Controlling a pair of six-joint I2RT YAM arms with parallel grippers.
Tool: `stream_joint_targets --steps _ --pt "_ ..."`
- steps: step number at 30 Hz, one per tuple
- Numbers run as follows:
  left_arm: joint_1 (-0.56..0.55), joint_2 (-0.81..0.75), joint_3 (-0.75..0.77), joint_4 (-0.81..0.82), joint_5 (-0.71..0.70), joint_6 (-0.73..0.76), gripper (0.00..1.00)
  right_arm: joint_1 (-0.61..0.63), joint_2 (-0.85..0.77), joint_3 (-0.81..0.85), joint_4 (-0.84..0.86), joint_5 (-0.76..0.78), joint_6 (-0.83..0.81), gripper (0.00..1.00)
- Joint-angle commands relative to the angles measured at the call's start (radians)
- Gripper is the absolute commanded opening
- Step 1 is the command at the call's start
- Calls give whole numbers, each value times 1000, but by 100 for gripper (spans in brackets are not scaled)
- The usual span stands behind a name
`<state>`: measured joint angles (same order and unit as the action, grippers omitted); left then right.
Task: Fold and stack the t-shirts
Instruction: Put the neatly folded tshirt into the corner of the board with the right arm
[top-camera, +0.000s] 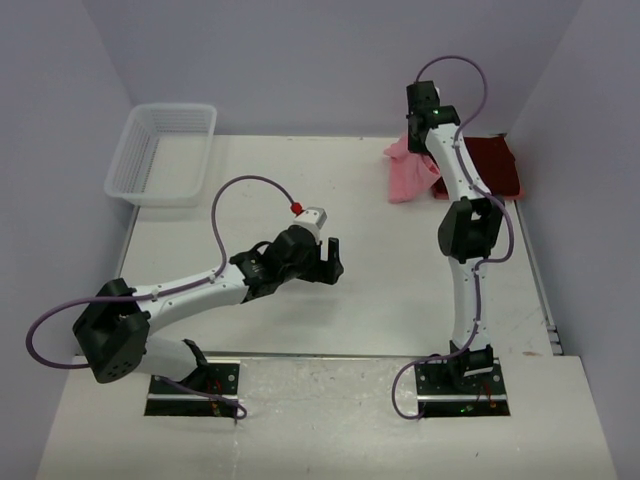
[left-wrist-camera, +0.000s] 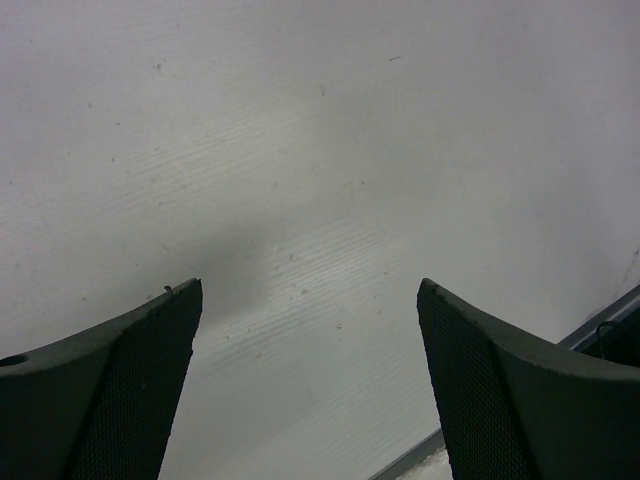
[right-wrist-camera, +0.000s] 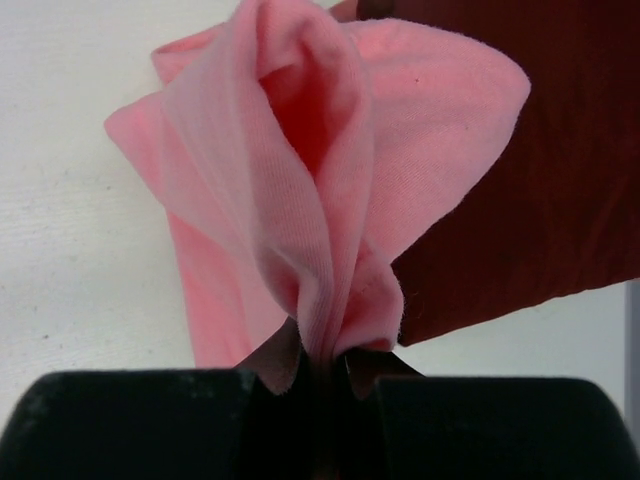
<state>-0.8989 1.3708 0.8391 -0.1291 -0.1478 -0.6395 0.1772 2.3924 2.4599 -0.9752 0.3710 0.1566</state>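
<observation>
Pink t-shirt is the one in play. Your right gripper has its jaws clamped tight on a gathered fold of it, and the cloth hangs from the pinch in a loose, crumpled bunch. It sits well apart from the white lattice basket, at the opposite end of the table's far edge. The maroon t-shirt lies just beyond the pink one on the side away from the basket. The two touch, and the pink cloth overlaps the maroon edge in the wrist view. From above, the maroon one reads as a flat, roughly rectangular patch, so it is probably folded already. The arm covers part of it, though, so you cannot confirm the fold lines.

Your left gripper hangs with its jaws wide apart and nothing between them. It is over bare table, nearer you than the basket and well apart from both shirts.

You look to be about halfway: one shirt seems done, while the pink one is not yet spread, folded or stacked. What remains is to bring it onto open table toward the basket side, flatten it, fold it, and set it on the maroon one. Expect the thin knit to sag and twist from a single pinch, so you will likely need the free gripper.
</observation>
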Motion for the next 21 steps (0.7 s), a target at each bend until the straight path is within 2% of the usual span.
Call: stream_joint_targets --steps 1,12,21 --pt "3 1 -2 45 14 27 88 -22 -16 65 82 86 -87 0" --pt "17 45 24 37 42 47 88 -67 -33 111 144 121 -190 0" --pt "18 59 23 40 59 44 88 -67 -137 79 147 134 -190 0"
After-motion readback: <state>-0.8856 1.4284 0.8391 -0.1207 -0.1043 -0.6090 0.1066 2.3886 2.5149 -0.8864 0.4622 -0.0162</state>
